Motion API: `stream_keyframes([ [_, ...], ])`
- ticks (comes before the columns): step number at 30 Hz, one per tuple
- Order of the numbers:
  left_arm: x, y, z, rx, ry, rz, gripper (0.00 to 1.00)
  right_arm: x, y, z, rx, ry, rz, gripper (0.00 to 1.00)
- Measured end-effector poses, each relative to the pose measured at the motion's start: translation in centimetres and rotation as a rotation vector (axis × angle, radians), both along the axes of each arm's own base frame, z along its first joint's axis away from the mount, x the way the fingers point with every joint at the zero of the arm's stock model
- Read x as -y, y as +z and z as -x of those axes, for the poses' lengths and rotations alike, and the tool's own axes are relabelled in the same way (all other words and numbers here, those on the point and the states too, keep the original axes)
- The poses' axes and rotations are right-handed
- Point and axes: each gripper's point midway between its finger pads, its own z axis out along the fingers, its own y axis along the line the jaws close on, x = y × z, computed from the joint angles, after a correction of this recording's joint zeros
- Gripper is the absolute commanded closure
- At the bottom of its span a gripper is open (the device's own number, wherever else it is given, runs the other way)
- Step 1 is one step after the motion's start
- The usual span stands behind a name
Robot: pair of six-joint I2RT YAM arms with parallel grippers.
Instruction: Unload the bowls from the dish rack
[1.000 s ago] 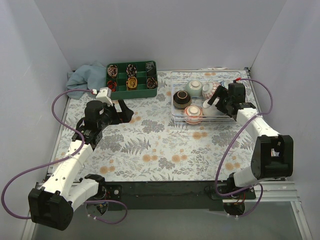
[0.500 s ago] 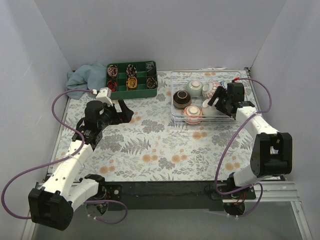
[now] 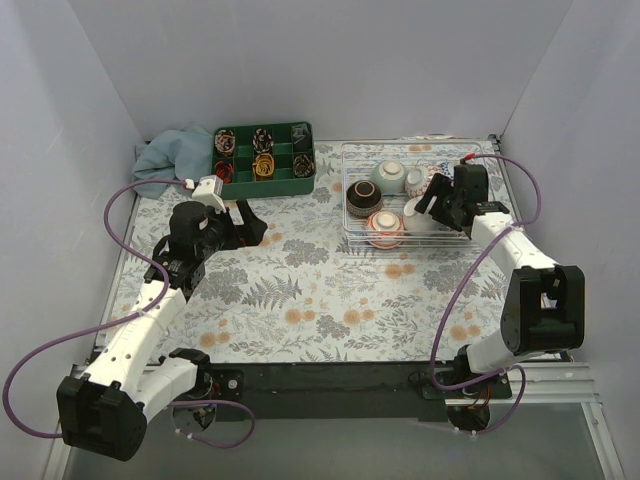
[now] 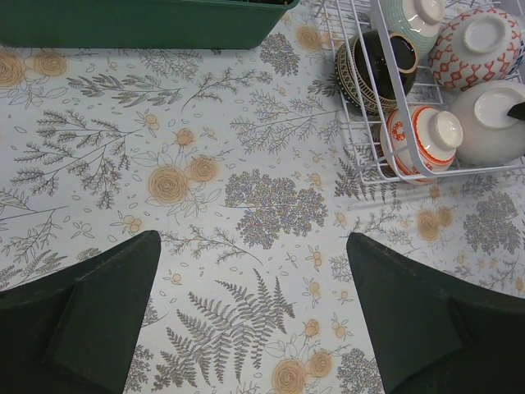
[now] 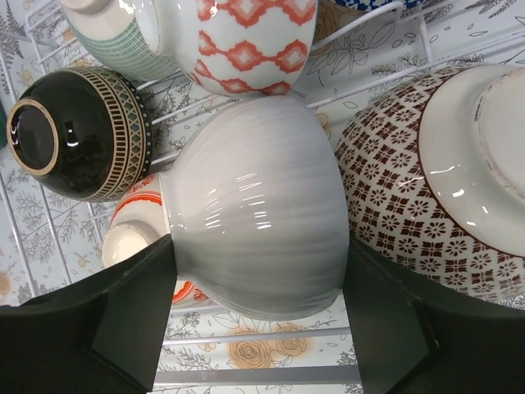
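Note:
The white wire dish rack [image 3: 350,190] stands at the back right and holds several bowls on their sides. My right gripper [image 3: 432,203] reaches into it, shut on the plain white bowl [image 5: 254,205], with a finger pressed on each side [image 5: 261,240]. Around it lie a brown-patterned bowl [image 5: 410,180], a red-diamond bowl [image 5: 254,41], a green-checked bowl [image 5: 115,37], a black bowl [image 5: 74,135] and an orange-banded bowl [image 5: 135,234]. My left gripper [image 3: 255,222] is open and empty above the floral cloth, left of the rack [image 4: 253,238].
A green compartment tray [image 3: 262,185] with small items stands at the back left, with a blue cloth [image 3: 170,155] beside it. White walls enclose the table on three sides. The rack's front edge [image 4: 371,156] shows in the left wrist view.
My right gripper has shifted slightly further into the rack around the white bowl. The left arm has not moved.

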Motion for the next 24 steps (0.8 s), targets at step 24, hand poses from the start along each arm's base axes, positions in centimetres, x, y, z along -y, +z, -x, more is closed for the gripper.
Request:
stream_keyframes([
  [24, -0.1, 0.0, -0.1, 0.002, 0.005, -0.001, 0.02, -2.7, 5.6, 1.9, 0.169, 0.272, 0.373, 0.88],
])
